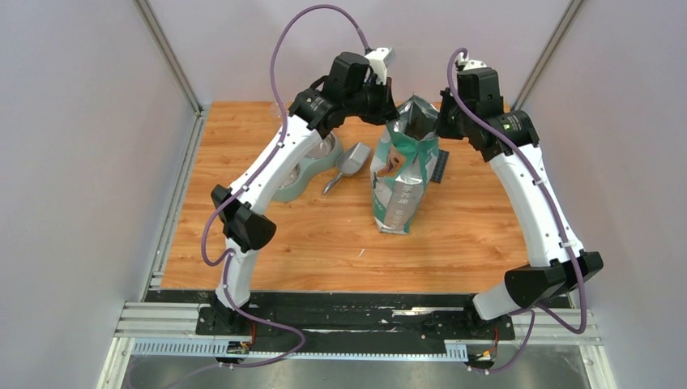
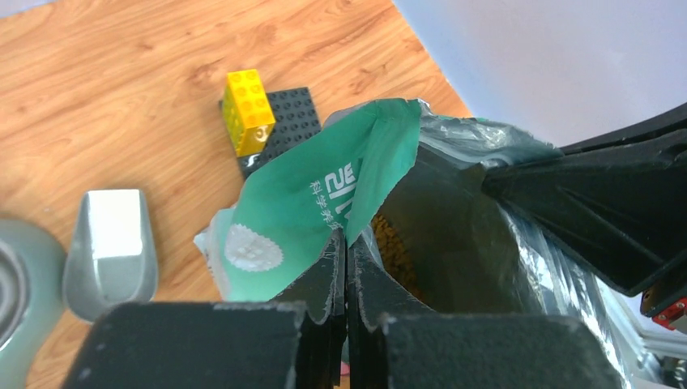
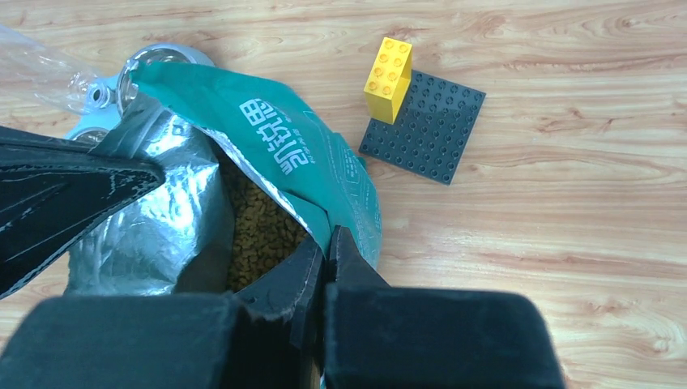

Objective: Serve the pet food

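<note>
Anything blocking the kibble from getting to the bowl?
Only the walls of the green-and-white foil bag: brown kibble pellets sit inside, mouth open, left pincer and right pincer shut on its rim. The grey metal scoop lies unheld beside the grey-green bowl.

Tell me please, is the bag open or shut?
Open. The bag stands with its mouth spread; the left gripper and right gripper each pinch one rim, and brown kibble shows inside.

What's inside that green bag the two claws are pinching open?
Small brown pet food pellets lie heaped inside the bag, against its silver lining. How deep the heap goes cannot be seen: the bag's walls cover everything below the top layer.
</note>
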`<state>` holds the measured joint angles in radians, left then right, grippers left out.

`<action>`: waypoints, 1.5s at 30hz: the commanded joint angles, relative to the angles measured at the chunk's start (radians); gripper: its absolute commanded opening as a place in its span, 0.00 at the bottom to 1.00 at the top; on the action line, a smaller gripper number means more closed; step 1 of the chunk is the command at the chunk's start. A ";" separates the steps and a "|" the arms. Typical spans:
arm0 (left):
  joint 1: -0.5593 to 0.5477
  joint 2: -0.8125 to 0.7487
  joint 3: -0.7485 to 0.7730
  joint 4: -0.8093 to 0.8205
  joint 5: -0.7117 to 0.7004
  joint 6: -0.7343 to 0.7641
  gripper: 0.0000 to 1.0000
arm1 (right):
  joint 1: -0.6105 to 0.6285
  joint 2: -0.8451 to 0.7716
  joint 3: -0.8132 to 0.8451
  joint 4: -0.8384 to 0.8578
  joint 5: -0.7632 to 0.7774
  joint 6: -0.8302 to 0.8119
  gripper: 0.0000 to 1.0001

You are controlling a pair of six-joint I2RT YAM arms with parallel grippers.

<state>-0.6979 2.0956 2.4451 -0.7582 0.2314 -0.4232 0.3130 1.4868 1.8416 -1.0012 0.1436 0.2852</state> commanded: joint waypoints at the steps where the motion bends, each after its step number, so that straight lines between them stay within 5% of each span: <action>1: 0.033 -0.123 0.074 -0.015 -0.129 0.101 0.00 | 0.009 0.009 0.080 0.065 0.108 -0.042 0.00; 22: 0.034 -0.265 0.064 0.035 -0.218 0.168 0.00 | 0.072 0.011 -0.050 0.233 -0.082 -0.014 0.00; 28: 0.042 -0.288 0.041 0.023 -0.249 0.196 0.00 | 0.071 0.041 -0.012 0.230 -0.252 -0.006 0.49; 32: 0.054 -0.306 0.000 0.023 -0.238 0.192 0.00 | 0.070 0.099 0.060 0.159 -0.323 0.001 0.56; 41: 0.081 -0.316 -0.060 0.042 -0.155 0.148 0.00 | 0.112 0.210 0.197 0.004 -0.385 -0.049 0.53; 45: 0.090 -0.323 -0.076 0.048 -0.148 0.143 0.17 | 0.117 0.220 0.214 -0.014 -0.282 -0.035 0.17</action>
<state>-0.6342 1.8957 2.3466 -0.9230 0.0776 -0.2779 0.4171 1.7027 1.9984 -0.9607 -0.2001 0.2523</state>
